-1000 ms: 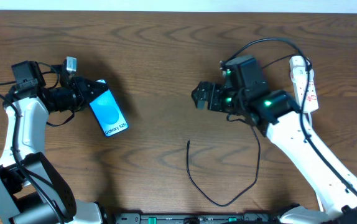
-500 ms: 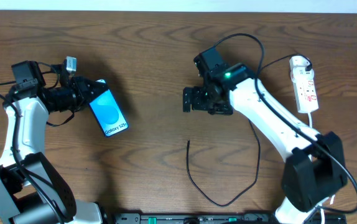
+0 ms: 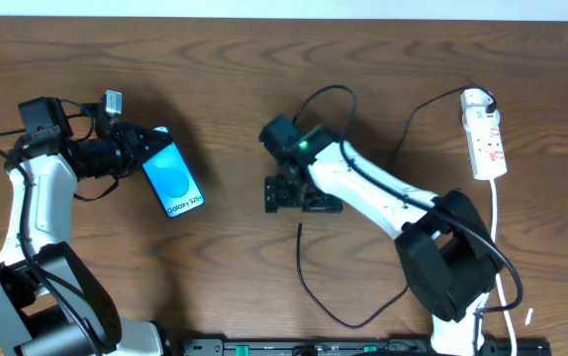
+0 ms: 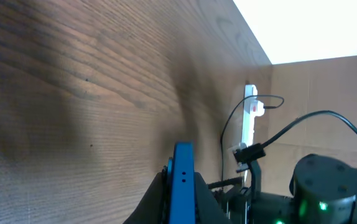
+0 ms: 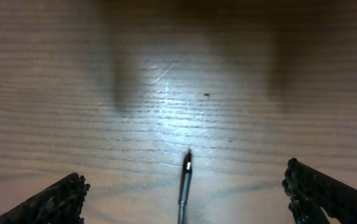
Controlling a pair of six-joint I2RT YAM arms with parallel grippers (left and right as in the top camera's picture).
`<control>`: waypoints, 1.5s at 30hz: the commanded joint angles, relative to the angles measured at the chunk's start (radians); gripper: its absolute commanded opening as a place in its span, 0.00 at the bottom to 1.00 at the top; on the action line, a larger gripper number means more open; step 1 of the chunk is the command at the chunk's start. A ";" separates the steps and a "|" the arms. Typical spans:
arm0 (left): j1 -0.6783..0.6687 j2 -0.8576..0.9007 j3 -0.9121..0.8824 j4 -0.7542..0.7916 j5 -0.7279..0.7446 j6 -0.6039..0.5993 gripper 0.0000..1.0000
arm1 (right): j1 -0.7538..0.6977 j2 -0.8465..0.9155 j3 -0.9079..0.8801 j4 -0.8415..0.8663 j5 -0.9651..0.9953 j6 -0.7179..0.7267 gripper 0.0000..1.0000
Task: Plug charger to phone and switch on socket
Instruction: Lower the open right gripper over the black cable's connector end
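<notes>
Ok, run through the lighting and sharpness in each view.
Overhead: even light, sharp throughout. Left wrist: upper right corner blown out white, while the phone edge stays crisp. Right wrist: a bright glare patch on the table above the charger tip, with the top edge in shadow.

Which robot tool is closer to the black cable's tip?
Right. The right tool is open right beside the charger tip; the left tool is far off to the side, gripping the phone.

Dark wooden table (image 3: 264, 79), glossy glare.
</notes>
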 commanded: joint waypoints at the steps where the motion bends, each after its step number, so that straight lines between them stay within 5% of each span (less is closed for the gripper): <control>1: 0.002 -0.022 0.032 -0.004 0.024 0.009 0.08 | 0.017 0.010 0.016 0.010 0.055 0.109 0.99; 45: 0.002 -0.022 0.032 -0.004 0.023 0.010 0.07 | 0.156 0.011 -0.099 -0.048 0.014 0.333 0.99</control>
